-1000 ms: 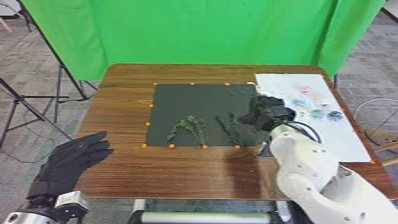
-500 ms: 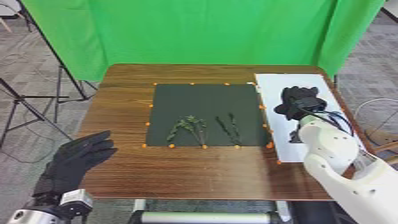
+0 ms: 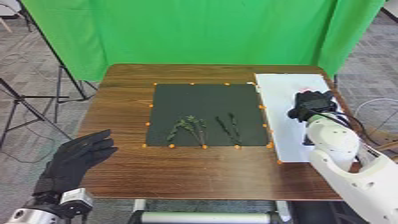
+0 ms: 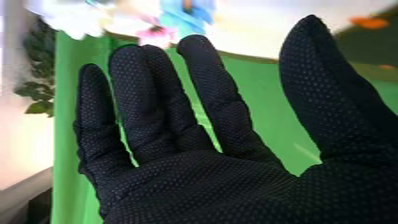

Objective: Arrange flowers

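My right hand (image 3: 314,104) is over the white board's right part in the head view, covering most of the flowers there. In the right wrist view my right hand (image 4: 204,180) is open, fingers straight and thumb spread, holding nothing; beyond its fingertips are a pink flower (image 4: 156,34), a blue flower (image 4: 187,11) and white flowers (image 4: 75,17). Green stems (image 3: 188,128) and two thinner dark stems (image 3: 228,129) lie on the lower half of the dark mat (image 3: 209,102). My left hand (image 3: 78,157) stays open off the table's left edge.
The white board (image 3: 282,117) lies along the right side of the wooden table (image 3: 204,175), beside the dark mat. Orange dots edge both. A green curtain (image 3: 204,35) hangs behind, and tripod legs (image 3: 58,100) stand at the left.
My right hand has moved from the mat's right edge rightward over the white board. The stems on the mat have not moved. My left hand is nearly still.
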